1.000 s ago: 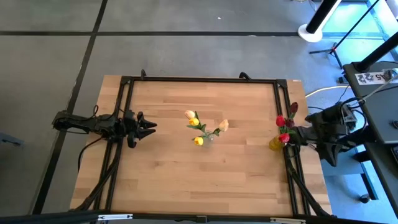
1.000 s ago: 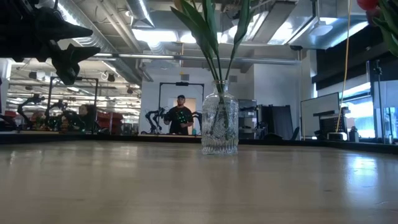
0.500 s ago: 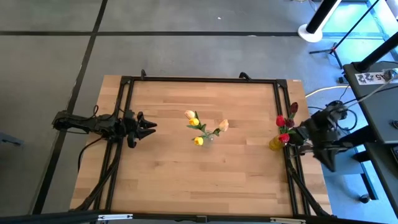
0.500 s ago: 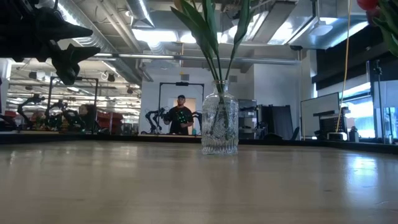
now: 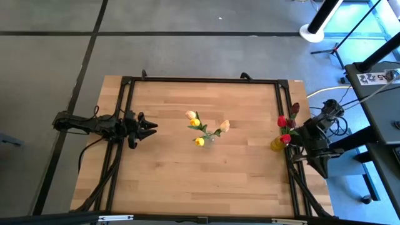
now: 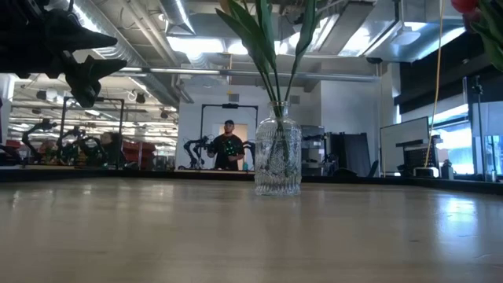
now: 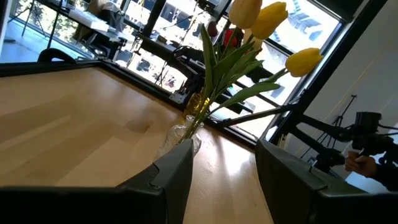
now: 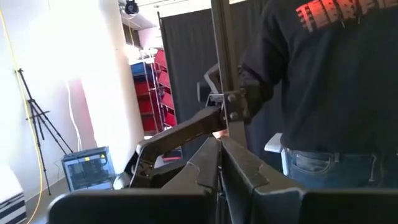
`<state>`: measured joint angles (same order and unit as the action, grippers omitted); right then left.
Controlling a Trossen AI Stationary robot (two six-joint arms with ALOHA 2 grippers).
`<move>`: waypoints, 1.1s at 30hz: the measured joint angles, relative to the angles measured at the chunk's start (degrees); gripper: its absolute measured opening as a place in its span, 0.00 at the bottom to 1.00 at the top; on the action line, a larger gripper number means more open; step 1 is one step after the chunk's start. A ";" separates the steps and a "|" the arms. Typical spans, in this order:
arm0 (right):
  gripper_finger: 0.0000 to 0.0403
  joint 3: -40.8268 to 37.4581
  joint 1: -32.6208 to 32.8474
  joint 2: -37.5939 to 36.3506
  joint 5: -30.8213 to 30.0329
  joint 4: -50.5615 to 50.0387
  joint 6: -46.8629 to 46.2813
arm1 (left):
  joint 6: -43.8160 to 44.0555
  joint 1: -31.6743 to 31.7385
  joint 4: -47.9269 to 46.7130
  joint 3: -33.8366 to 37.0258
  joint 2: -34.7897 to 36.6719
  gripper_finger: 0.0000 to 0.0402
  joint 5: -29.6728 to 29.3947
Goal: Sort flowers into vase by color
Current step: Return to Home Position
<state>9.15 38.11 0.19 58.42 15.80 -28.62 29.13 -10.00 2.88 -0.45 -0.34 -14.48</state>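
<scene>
- The ribbed clear glass vase [image 6: 277, 161] stands upright near the middle of the light wooden table [image 5: 169, 175]. It holds the yellow and peach artificial tulips [image 5: 195, 122] on long green stems.
- The small yellow vase [image 5: 277, 145] sits at the table's right edge. The red and dark maroon tulips [image 5: 282, 122] stand in it.
- The left gripper [image 5: 152, 127] hovers above the table's left part, well apart from the clear vase and pointing toward it. Its fingers are partly open and hold nothing.
- The right gripper [image 8: 219, 146] seems to sit just beyond the table's right edge, near the yellow vase. Its fingers are pressed together with nothing between them.
- A person in a dark shirt [image 8: 336, 81] stands close behind the right arm.
</scene>
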 joint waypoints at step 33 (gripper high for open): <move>0.05 -8.63 2.01 0.02 -1.43 -3.98 4.94 | 0.23 0.00 0.06 0.00 -0.02 0.42 0.00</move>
<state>0.51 40.12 0.21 56.99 11.81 -23.68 29.36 -10.00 2.94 -0.45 -0.36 -14.48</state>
